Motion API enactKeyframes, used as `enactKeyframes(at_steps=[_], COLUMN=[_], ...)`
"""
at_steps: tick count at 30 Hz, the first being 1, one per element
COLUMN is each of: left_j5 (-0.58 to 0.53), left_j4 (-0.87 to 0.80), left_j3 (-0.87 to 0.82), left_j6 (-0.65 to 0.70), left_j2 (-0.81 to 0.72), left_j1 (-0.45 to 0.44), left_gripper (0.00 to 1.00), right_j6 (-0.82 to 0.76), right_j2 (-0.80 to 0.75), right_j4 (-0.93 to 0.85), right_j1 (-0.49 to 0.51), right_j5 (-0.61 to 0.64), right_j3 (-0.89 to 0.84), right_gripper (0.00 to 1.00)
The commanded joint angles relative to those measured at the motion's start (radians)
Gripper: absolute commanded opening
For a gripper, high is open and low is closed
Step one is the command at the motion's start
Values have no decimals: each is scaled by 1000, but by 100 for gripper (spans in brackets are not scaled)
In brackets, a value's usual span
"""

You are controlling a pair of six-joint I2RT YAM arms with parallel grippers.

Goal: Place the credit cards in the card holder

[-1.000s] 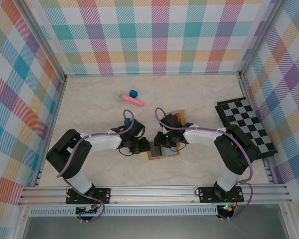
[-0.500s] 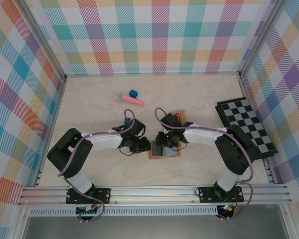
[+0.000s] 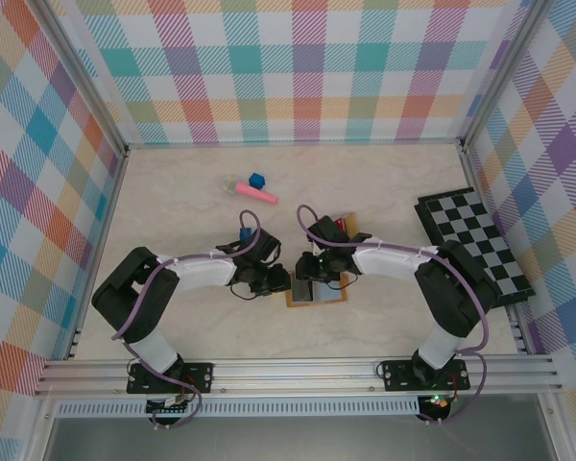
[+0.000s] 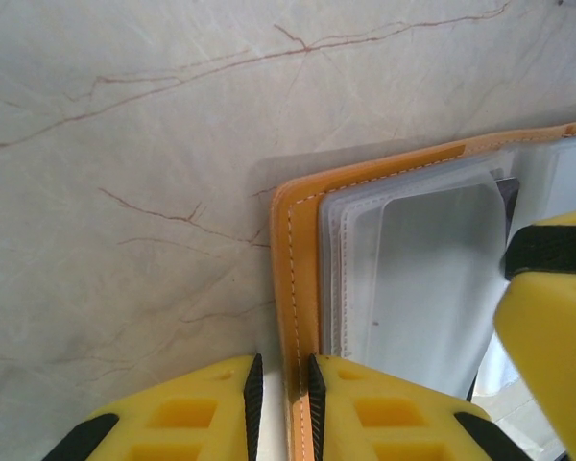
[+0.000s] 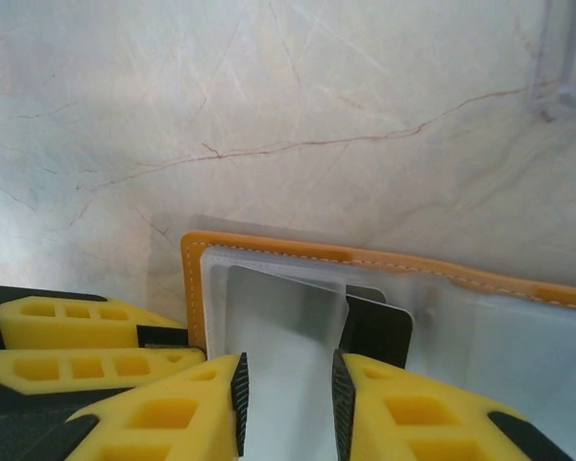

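straddling the holder's (image 4: 293,240) orange stitched edge at the bottom with the left gripper (image 4: 281,389), yellow fingers nearly together. clear sleeves (image 4: 432,269) inside, a dark card (image 4: 506,188) corner peeking behind. right gripper's finger (image 4: 547,331) over the sleeves at right. veined marble table (image 4: 125,125) beneath.

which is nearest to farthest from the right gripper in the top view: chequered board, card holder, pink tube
1. card holder, directly beneath the right gripper
2. pink tube, back left
3. chequered board, far right edge
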Motion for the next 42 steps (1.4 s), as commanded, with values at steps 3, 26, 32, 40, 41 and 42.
enactKeyframes(at_steps=[3,26,32,40,41,42], left_j5=[-22,-5,-8,-62,-74,-87], left_j4=[-7,5,0,-33,-43,-53], left_j3=[15,28,32,29,31,32], left_j6=[16,16,18,22,25,29], left_j2=[11,26,27,-15,-24,-35], left_j1=[-10,-11,-10,-11,-9,-9], left_gripper=[22,23,23,27,28,29], right_j6=[-16,-29,-54,-82,-88,-95], right_j2=[-69,42,45,-26,-47,-75], right_j4=[-134,-62,-74,-191,-205,-223], right_j1=[4,28,28,12,6,-3], right_j5=[126,-17,-30,89,106,129], right_j3=[33,78,102,112,114,116], right_gripper=[32,29,30,37,37,40])
